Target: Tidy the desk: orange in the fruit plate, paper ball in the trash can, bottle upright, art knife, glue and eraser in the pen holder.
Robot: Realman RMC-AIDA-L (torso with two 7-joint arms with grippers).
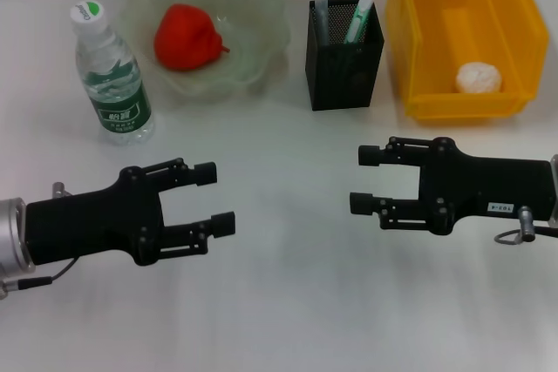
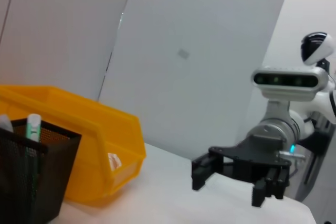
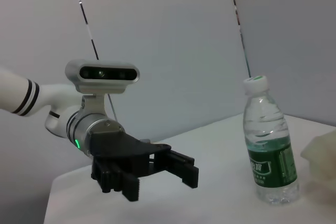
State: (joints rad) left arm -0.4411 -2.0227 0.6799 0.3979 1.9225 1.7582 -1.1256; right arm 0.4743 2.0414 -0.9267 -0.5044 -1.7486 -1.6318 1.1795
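Bottle already stands upright, just ahead of the left gripper, nearer it than the right gripper; both hover with fingers spread, holding nothing. Beyond: orange in the fruit plate, and the head and left wrist views show the paper ball in the trash can.

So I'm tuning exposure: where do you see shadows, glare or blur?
Head view: soft shadows on the table under the left gripper and right gripper; no harsh glare. Left wrist view: the pen holder looks slightly soft. Right wrist view: the bottle is sharp, with faint highlights.
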